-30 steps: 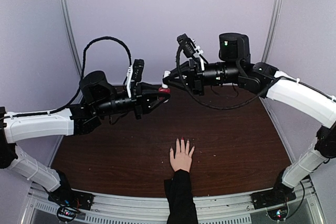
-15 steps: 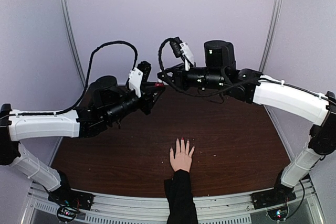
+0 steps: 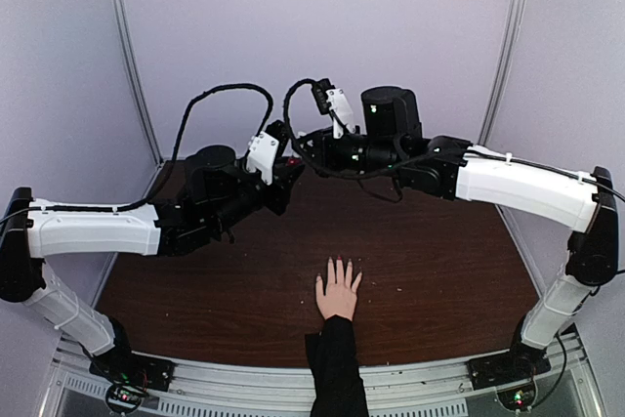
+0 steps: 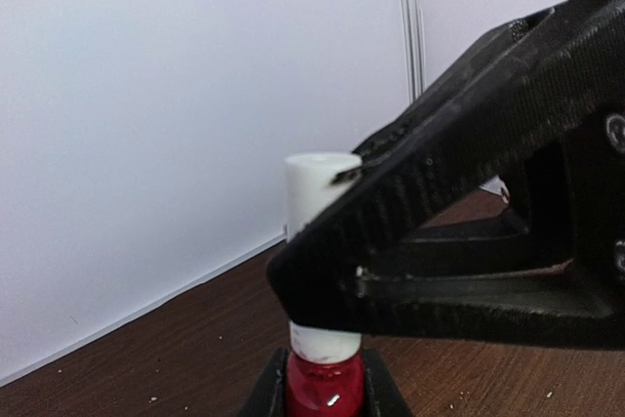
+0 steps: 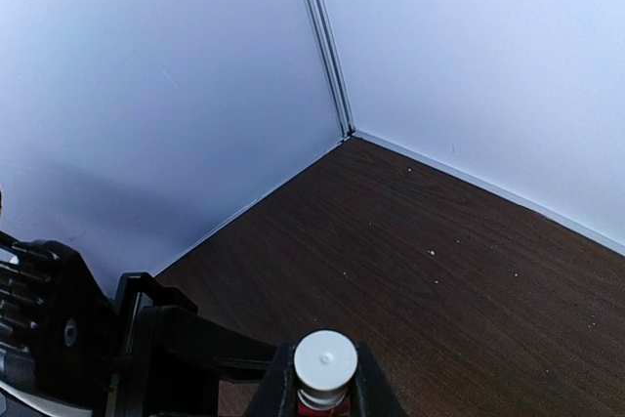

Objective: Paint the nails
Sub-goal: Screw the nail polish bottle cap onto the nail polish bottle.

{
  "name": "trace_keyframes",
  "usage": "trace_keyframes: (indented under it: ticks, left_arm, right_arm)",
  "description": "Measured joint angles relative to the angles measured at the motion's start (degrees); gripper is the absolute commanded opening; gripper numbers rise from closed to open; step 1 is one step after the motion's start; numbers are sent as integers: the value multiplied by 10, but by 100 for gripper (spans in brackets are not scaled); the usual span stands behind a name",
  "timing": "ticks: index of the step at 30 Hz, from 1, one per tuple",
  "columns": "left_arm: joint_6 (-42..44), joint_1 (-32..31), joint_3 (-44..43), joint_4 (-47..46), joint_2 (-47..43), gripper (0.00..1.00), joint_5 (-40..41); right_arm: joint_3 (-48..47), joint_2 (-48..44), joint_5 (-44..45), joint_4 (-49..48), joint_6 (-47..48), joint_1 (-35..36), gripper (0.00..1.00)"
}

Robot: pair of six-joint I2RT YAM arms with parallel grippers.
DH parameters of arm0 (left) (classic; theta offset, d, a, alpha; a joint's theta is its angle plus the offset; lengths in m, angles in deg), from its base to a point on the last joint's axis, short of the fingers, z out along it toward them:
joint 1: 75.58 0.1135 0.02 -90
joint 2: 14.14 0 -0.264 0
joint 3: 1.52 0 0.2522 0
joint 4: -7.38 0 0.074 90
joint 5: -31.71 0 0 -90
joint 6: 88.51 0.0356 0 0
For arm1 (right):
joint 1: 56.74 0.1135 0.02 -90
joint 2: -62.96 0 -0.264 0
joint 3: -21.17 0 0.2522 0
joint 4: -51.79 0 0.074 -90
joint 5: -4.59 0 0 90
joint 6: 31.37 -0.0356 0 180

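A pale hand (image 3: 338,292) with a black sleeve lies flat on the dark wooden table (image 3: 439,261) near the front edge. Its nails (image 3: 337,263) look polished dark red. My two grippers meet high above the table's back. My left gripper (image 3: 284,167) is shut on a small red bottle (image 4: 322,385), which it holds upright (image 4: 322,378). My right gripper (image 3: 299,149) is shut on the bottle's white cap (image 4: 320,183). In the right wrist view the cap (image 5: 325,362) sits between my right gripper's jaws (image 5: 325,383).
Pale walls enclose the table at the back and sides, with a metal corner strip (image 5: 327,46). Black cables (image 3: 229,95) loop above both wrists. Small white specks dot the table. The hand lies well below and in front of both grippers.
Both arms have swung back and to the left, with the wrists turning. The bottle has stayed held between the two grippers. The hand has not moved.
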Motion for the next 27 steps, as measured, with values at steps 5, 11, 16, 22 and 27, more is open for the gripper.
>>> trace_keyframes:
  ticks: [5, 11, 16, 22, 27]
  left_arm:
    - [-3, -2, -2, 1, -9, 0, -4]
    - [-4, -2, -6, 16, -29, 0, -36]
    - [-6, -1, -6, 27, -43, 0, -78]
    - [-23, 12, -8, 47, -60, 0, -211]
    - [-47, 34, -19, 52, -61, 0, -351]
  right_arm:
    - [7, -11, -9, 14, 10, 3, 45]
    - [42, -54, -51, 14, 14, -8, 73]
    - [68, -106, -96, 13, 38, -29, 75]
    - [70, -152, -226, 20, 85, -73, 72]
    - [65, -166, -333, 57, 144, -82, 69]
